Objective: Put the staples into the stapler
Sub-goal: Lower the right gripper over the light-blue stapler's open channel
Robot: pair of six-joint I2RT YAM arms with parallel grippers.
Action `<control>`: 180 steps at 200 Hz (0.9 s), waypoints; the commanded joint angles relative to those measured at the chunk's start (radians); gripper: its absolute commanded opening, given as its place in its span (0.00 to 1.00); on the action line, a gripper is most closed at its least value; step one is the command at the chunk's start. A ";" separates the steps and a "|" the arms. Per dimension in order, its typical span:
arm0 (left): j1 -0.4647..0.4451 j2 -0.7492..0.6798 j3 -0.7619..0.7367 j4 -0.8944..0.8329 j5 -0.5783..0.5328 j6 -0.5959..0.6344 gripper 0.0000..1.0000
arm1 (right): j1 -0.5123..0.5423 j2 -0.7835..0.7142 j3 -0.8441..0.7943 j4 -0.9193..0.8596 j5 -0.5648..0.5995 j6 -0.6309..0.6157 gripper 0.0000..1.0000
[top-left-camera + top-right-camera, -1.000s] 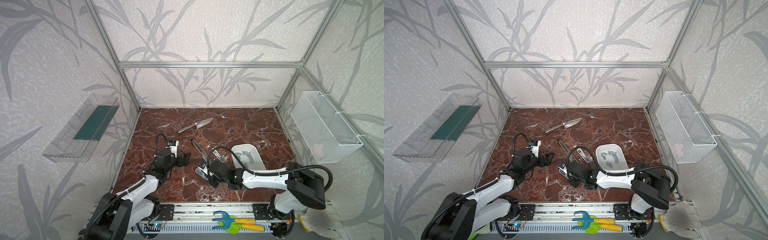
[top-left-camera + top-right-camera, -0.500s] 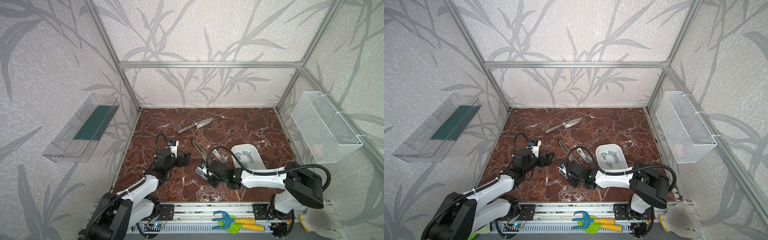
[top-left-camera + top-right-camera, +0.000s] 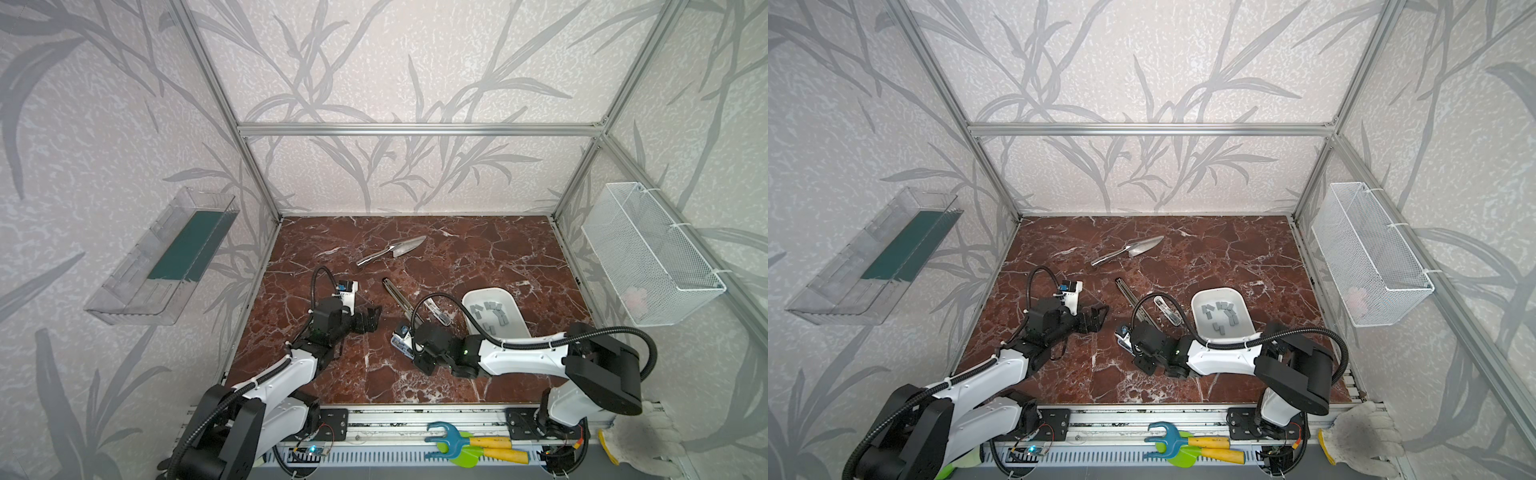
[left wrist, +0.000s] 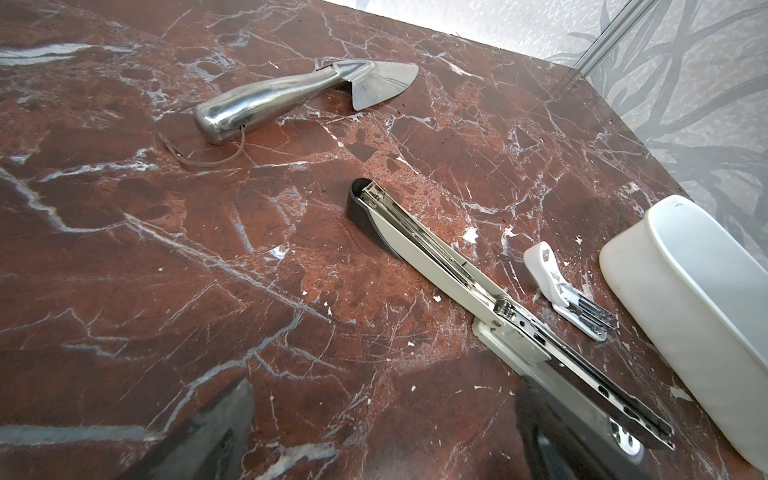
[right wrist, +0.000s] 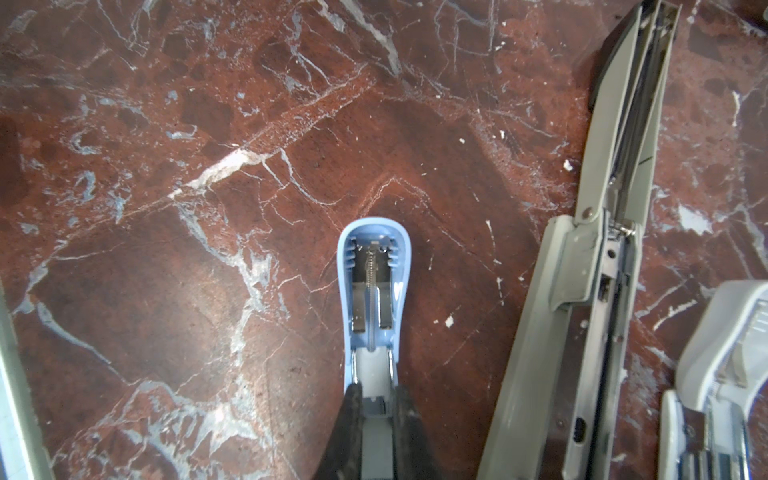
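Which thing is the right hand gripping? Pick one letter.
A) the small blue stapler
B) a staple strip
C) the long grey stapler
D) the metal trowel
B: in the right wrist view the right hand has its fingers closed on a grey staple strip at the small blue stapler, which is flipped open, while the long grey stapler lies apart beside it.

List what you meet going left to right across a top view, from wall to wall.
The clear wall shelf → left gripper → small white stapler → white tray holding the staples → wire basket.
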 commanded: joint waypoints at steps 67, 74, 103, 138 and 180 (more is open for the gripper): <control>-0.006 0.004 0.023 0.016 -0.015 0.010 0.98 | 0.006 0.007 -0.007 -0.028 0.025 0.044 0.04; -0.006 0.004 0.024 0.016 -0.013 0.009 0.98 | 0.006 0.008 -0.009 -0.032 0.026 0.046 0.04; -0.006 0.004 0.023 0.016 -0.015 0.011 0.98 | 0.006 0.002 -0.012 -0.046 0.036 0.057 0.04; -0.007 0.005 0.024 0.015 -0.016 0.011 0.98 | 0.015 0.002 -0.017 -0.069 0.056 0.081 0.05; -0.006 0.004 0.023 0.016 -0.017 0.011 0.98 | 0.040 -0.006 -0.044 -0.052 0.066 0.139 0.13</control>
